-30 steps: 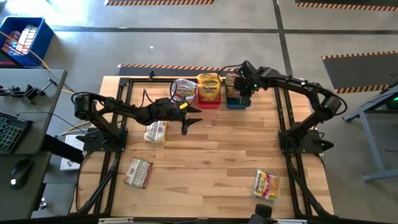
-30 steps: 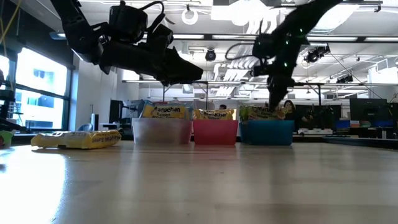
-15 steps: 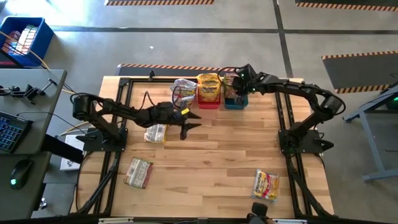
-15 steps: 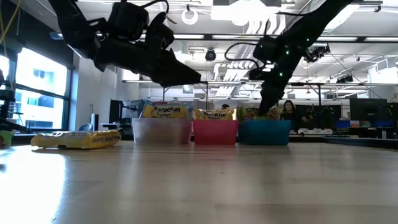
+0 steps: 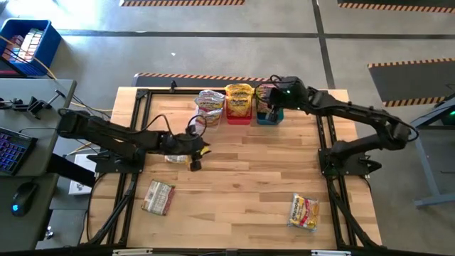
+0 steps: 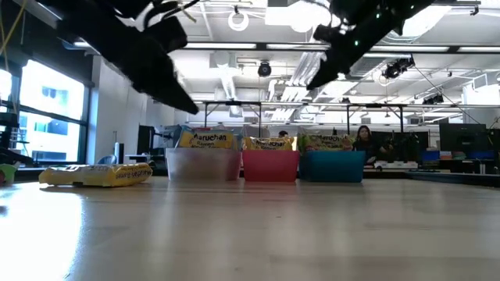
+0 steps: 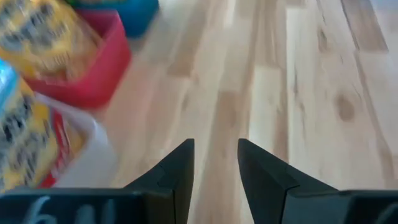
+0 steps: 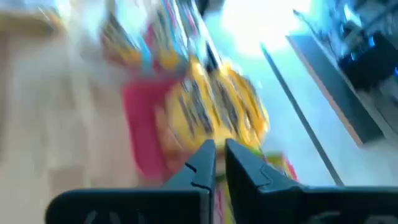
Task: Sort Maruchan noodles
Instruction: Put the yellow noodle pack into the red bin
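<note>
The left gripper (image 5: 193,162) (fingers partly spread, holding nothing) hangs beside the loose packet (image 5: 175,156) on the desk (image 5: 249,185), evidently to collect it, while the right gripper (image 5: 271,112), nearly pressed together and empty, hovers over the teal bin (image 5: 268,118) of sorted packets.

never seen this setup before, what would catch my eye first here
Three small bins at the table's far edge, clear bin, red bin and teal bin, each stuffed with noodle packets. The right end effector hangs over the teal one. Loose packets lie near the left end effector, front-left and front-right.
</note>
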Available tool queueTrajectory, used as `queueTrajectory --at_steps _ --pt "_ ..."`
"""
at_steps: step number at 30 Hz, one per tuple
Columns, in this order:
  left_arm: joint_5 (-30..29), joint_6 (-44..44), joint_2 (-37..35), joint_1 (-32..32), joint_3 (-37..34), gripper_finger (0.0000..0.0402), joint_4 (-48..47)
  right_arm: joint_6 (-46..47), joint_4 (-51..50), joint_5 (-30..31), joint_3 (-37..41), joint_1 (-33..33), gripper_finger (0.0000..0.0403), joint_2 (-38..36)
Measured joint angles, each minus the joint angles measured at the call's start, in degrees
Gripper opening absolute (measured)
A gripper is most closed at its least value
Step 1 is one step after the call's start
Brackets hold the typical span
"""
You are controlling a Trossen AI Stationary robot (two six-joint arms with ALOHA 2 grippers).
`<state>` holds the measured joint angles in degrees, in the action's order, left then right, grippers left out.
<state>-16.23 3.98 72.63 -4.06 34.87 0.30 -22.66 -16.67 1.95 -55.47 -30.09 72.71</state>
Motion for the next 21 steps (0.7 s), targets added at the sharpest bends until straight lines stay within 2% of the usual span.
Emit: queueTrajectory --at_steps 3,8,11,14,18,21 --pt "-2.54 3.37 -0.99 -2.36 -0.02 0.0113 -3.94 0.16 0.94 -2.49 -0.01 1.62 0.0005 -1.39" --pt "-11.34 4.12 -1.33 -7.25 -0.02 0.0113 -10.66 0.82 2.84 -2.6 0.27 4.81 0.0001 -1.8" --pt "-14.87 4.32 -1.32 -10.68 -0.02 0.0116 -13.89 2.09 13.64 -1.47 5.43 7.3 0.0 -1.89" --pt "-15.89 6.35 -1.32 -14.18 -0.02 0.0126 -16.76 2.06 26.84 -0.24 13.66 9.61 0.0 -1.8" --pt "-15.89 12.35 -0.83 -18.13 -0.02 0.0149 -20.94 4.06 41.86 5.04 22.94 12.4 0.0 -1.84" --pt "-16.01 18.01 0.53 -19.69 -0.02 0.017 -25.9 4.42 48.4 7.19 27.05 14.49 0.0 -1.88"
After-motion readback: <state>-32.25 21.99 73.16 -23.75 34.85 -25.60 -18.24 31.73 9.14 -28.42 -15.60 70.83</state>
